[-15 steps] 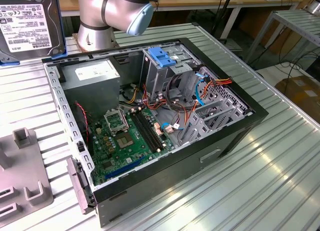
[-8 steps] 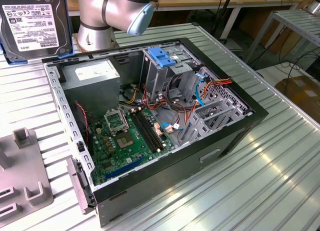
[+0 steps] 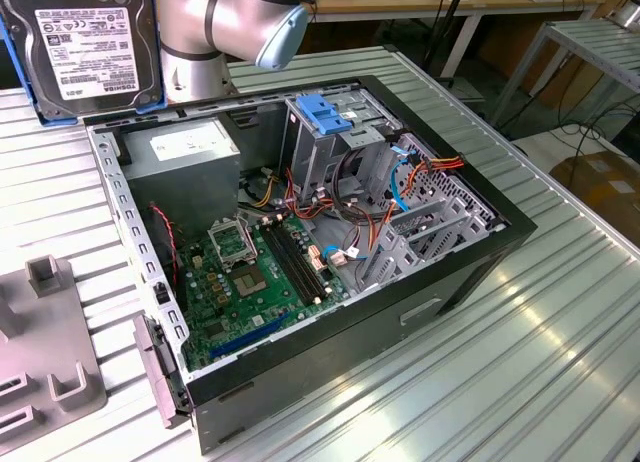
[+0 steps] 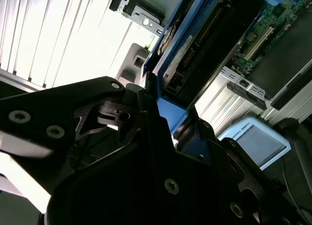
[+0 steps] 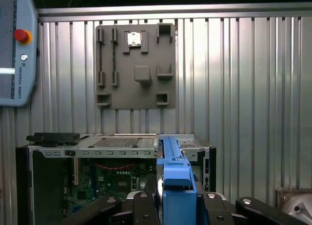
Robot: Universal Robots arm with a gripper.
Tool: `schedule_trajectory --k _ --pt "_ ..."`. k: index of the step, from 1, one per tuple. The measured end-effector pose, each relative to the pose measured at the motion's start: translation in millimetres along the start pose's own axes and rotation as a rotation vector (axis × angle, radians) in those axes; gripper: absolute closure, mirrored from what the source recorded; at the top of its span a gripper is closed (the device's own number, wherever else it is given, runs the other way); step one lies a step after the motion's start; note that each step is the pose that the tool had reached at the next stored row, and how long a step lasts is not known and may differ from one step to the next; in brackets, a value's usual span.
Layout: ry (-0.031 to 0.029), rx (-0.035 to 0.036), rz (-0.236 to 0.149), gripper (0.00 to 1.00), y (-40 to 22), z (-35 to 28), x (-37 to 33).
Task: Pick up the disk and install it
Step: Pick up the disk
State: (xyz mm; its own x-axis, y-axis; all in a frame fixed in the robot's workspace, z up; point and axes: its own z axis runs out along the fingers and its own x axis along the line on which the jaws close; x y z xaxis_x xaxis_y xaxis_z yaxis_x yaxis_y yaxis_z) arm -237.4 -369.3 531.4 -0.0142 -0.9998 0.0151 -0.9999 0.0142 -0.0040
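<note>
Hand (image 5: 178, 208) clamped on disk (image 5: 178, 176), arm (image 3: 200, 37) bent

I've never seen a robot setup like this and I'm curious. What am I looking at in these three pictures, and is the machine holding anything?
This is one robot arm with a claw at its end. The exterior view comes from a camera standing off the arm. Both wrist views come from cameras riding on the arm near the claw. On the ribbed metal table lies an open computer case, showing its green circuit board, and beside it a grey fixture plate. The claw is shut on the disk, a silver hard drive in a light-blue bracket. It is held in the air, not yet in the case. The first wrist view also shows a control tablet with a red button.
</note>
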Motion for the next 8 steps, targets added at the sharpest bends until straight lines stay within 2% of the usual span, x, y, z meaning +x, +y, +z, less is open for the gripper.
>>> schedule_trajectory --k 2,8 --pt "0.0000 0.0001 0.000 0.63 -6.6 0.3 1.2" --pt "0.0000 0.0000 0.000 0.63 -14.5 0.8 4.3"
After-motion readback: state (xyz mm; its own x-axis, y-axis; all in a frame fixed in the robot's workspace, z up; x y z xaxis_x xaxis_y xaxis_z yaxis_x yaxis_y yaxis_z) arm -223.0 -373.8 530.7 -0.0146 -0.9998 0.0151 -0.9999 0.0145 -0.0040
